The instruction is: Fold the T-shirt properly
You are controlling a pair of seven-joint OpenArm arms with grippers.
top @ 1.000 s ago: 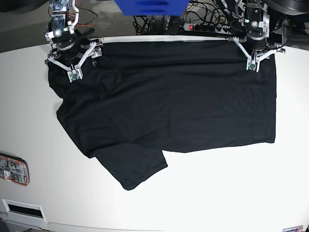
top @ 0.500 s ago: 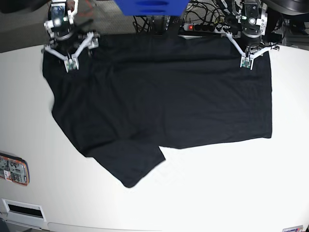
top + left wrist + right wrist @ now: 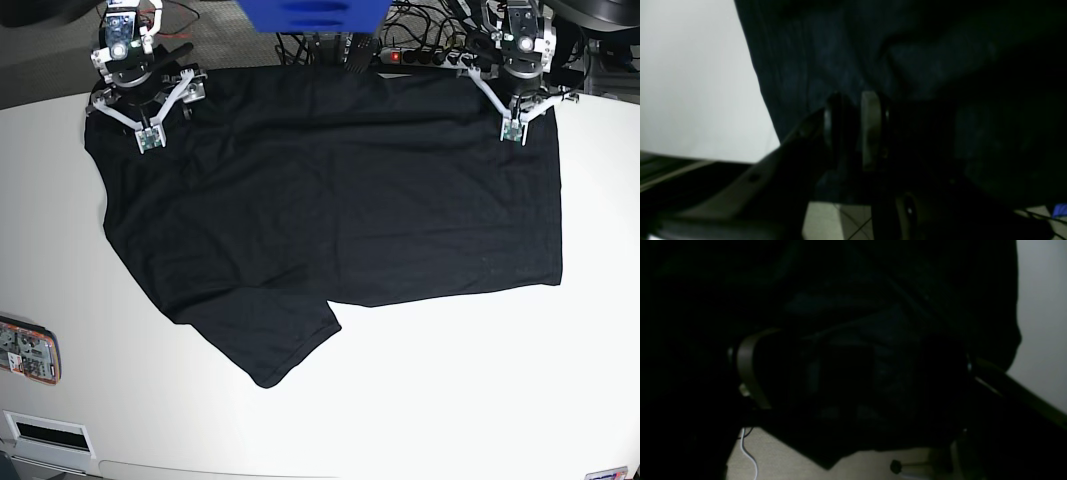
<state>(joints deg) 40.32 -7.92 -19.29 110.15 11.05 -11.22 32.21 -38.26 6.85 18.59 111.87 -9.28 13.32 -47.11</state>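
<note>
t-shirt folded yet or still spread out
Spread, not neatly folded. In the base view the T-shirt lies as one wide sheet across the white table, one sleeve sticking out at the near left, its far edge at both grippers.

A white table fills most of the frame, with grey floor at upper left, a blue bin at top centre and a power strip with tangled cables just right.

Bystanders around a white round-edged tabletop

A blue plastic bin sits beyond the far edge, beside a white power strip with a red lit switch and tangled black cables. An orange-rimmed flat device lies at the near left edge.
</note>
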